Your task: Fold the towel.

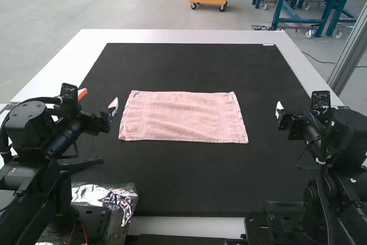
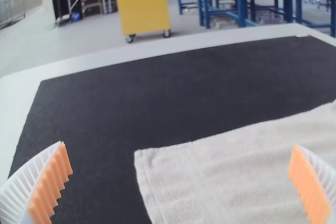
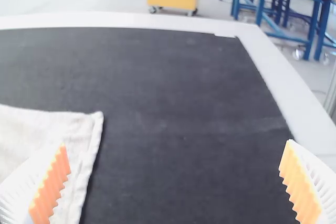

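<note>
A pink towel (image 1: 183, 117), likely light and limp, lies flat mid-table (image 1: 183, 36), with the open left end effector (image 2: 179, 146) at its nine o'clock and the open right end effector (image 3: 176, 145) at three; corners at eight and four o'clock should pinch easily.

Left claw (image 1: 98, 100) and right claw (image 1: 280, 110), fingers (image 2: 54, 182) well apart.
</note>
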You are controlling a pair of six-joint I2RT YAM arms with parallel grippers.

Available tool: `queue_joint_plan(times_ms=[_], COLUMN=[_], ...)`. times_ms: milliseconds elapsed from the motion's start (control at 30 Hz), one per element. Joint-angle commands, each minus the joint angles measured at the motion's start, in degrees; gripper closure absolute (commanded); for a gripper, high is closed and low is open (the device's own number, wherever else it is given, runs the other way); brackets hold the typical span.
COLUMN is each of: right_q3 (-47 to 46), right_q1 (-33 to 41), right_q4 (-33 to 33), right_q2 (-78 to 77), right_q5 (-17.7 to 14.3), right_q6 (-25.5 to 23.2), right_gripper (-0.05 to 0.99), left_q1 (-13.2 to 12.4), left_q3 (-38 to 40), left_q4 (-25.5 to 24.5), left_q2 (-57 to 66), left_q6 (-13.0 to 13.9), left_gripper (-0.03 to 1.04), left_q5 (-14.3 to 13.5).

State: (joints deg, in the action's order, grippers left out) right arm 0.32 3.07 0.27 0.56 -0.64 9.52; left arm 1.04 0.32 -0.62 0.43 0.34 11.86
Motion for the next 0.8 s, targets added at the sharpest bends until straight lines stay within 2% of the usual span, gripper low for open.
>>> queue_joint_plan(times_ms=[0, 200, 233, 267, 300, 333, 400, 433, 600, 733, 767], right_q3=[-0.4, -0.4, -0.4, -0.32, -0.32, -0.32, -0.32, -0.32, -0.4, -0.4, 0.03], right_q1=[-0.79, -0.52, -0.7, -0.79, -0.79, -0.52, -0.08, 0.01, 0.09, -0.7, -0.96], right_q4=[-0.1, 0.17, 0.69, 1.66, 2.8, 3.68, 3.77, 3.95, 9.57, 17.57, 19.06], right_q2=[-0.47, -0.38, -0.38, -0.47, -0.47, -0.47, -0.47, -0.47, -0.38, -0.56, -0.38], right_q5=[0.64, 0.91, 0.64, 0.64, 0.47, 0.64, 2.05, 2.23, 1.88, -2.52, -2.7], right_q6=[0.41, 0.85, 1.99, 4.02, 7.88, 13.86, 27.4, 31.88, 33.2, 30.38, 29.77], right_gripper=[0.01, 0.01, 0.01, 0.01, 0.01, 0.01, 0.01, 0.01, 0.01, 0.02, 0.02], left_q1=[0.1, 0.37, 0.37, 0.37, 0.37, 0.37, 0.28, 0.19, -0.42, -0.6, -0.6], left_q3=[-0.4, -0.32, -0.32, -0.32, -0.32, -0.4, -0.4, -0.4, -0.4, -0.23, -0.05], left_q4=[0.27, 0.54, 0.62, 1.06, 1.85, 2.12, 2.56, 3.26, 10.99, 16.53, 18.38], left_q2=[-0.43, -0.43, -0.43, -0.43, -0.43, -0.43, -0.43, -0.43, -0.34, -0.43, -0.34], left_q6=[-0.25, 0.8, 2.3, 5.37, 8.98, 11.79, 11.79, 11.61, 11.79, 12.93, 12.93], left_gripper=[0.04, 0.04, 0.04, 0.04, 0.04, 0.04, 0.04, 0.04, 0.04, 0.04, 0.04], left_q5=[0.45, 0.45, 0.45, 0.45, 0.45, 0.45, 0.36, 0.27, -3.42, -8.25, -8.69])
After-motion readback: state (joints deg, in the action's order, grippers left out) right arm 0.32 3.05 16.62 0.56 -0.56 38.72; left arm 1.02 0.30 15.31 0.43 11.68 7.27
